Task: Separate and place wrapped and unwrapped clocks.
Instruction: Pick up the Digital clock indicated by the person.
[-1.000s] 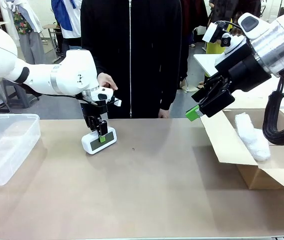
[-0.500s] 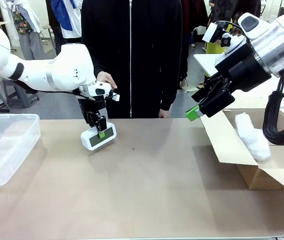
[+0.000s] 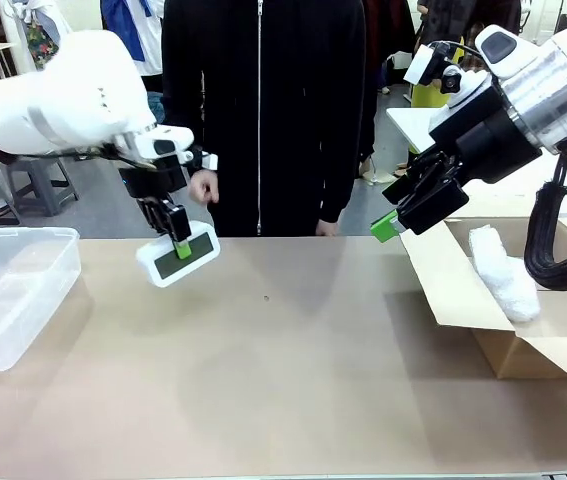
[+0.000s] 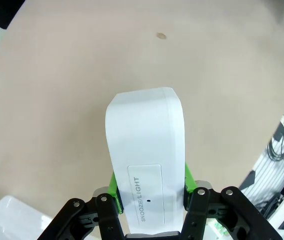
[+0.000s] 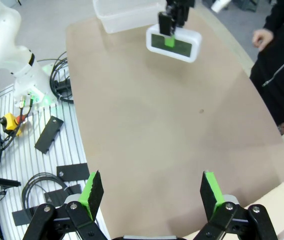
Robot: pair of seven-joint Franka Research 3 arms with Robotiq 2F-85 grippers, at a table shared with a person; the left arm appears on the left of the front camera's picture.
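Observation:
The bare white clock (image 3: pixel 177 258) with a dark screen hangs tilted above the table's left part, and my left gripper (image 3: pixel 176 243) is shut on its top edge. In the left wrist view the clock (image 4: pixel 144 145) sits between the green pads (image 4: pixel 113 187), its "SNOOZE/LIGHT" bar facing the camera. The right wrist view shows the same clock (image 5: pixel 174 44) far off. A bubble-wrapped clock (image 3: pixel 503 272) lies in the cardboard box (image 3: pixel 463 295) at the right. My right gripper (image 3: pixel 395 222) hovers open by the box's flap, its fingers (image 5: pixel 92 192) wide apart over bare table.
A clear plastic tub (image 3: pixel 8 290) stands at the table's left edge, also visible as the tub (image 5: pixel 126 12) in the right wrist view. A person in black stands at the far side, one hand (image 3: pixel 203 186) just behind my left gripper. The table's middle (image 3: pixel 293 360) is bare.
My left gripper has lifted the bare clock off the table and carried it left toward the tub. The right arm has not moved.

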